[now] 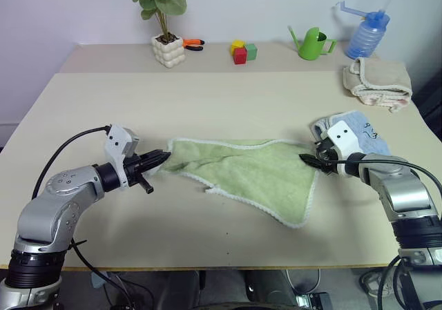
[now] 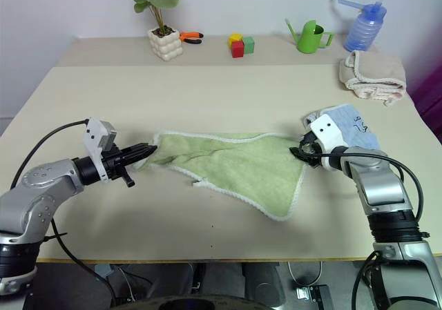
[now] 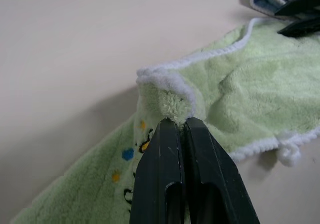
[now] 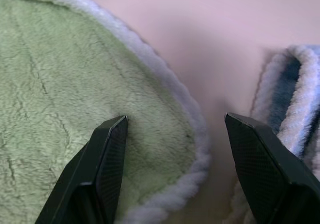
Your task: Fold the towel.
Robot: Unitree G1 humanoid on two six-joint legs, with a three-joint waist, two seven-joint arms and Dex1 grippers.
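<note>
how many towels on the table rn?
3. Green towel spread mid-table between both arms; light blue towel folded just behind the right arm; beige towel bundled at the far right. None seem hidden.

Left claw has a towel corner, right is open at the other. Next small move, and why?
Probably close the right claw on the green towel corner. Its open fingers straddle the white-piped edge, one over the cloth and one beside the blue towel, while the left claw is pinched shut on the far corner.

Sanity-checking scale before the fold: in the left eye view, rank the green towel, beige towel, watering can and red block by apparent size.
1. green towel
2. beige towel
3. watering can
4. red block
The last three sit farther away, so they look smaller.
</note>
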